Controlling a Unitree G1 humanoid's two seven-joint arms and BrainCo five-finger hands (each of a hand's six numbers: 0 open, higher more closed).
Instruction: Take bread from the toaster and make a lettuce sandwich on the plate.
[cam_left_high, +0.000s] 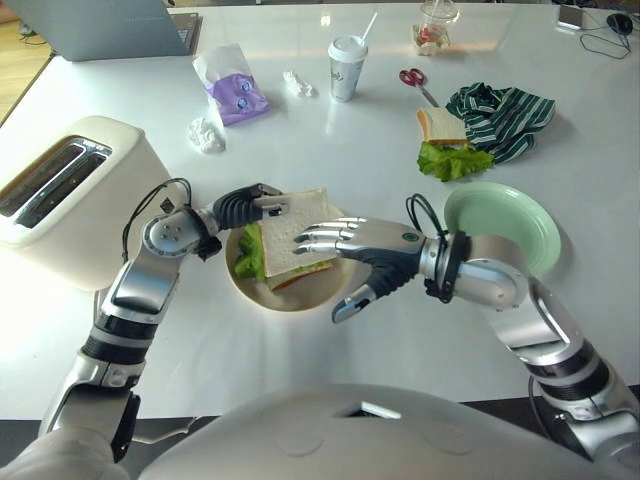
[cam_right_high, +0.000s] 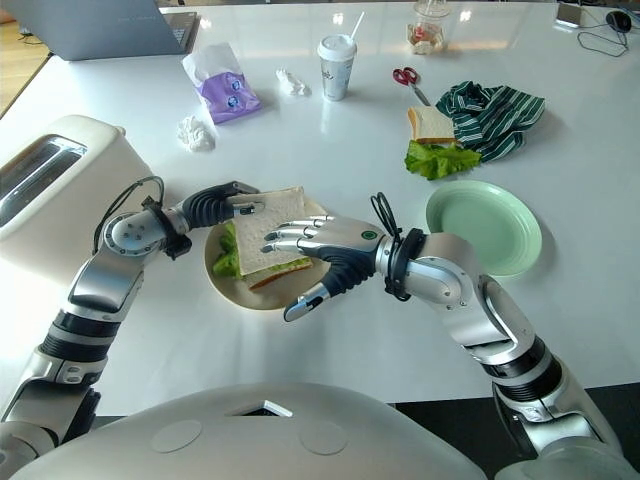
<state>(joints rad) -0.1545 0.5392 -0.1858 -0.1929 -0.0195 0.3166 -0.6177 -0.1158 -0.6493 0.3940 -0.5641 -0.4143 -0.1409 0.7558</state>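
Left eye view: mounted on the head, looking forward and down across the glossy white bench (cam_left_high: 330, 140); near, close above the front edge.
Right eye view: same height and tilt, set slightly rightward; contents shifted a little left in frame.
Shared: almost all, with boxy cream toaster (cam_left_high: 80, 200) at left, round pale green plate (cam_right_high: 495, 235) at right, square white bread slice (cam_right_high: 280, 205) centre.

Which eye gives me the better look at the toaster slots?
The left eye view. The toaster sits further into the frame there, so more of its body and its top slots shows. The right eye view has it pushed against the left edge, which cuts off its far end and part of the slots.
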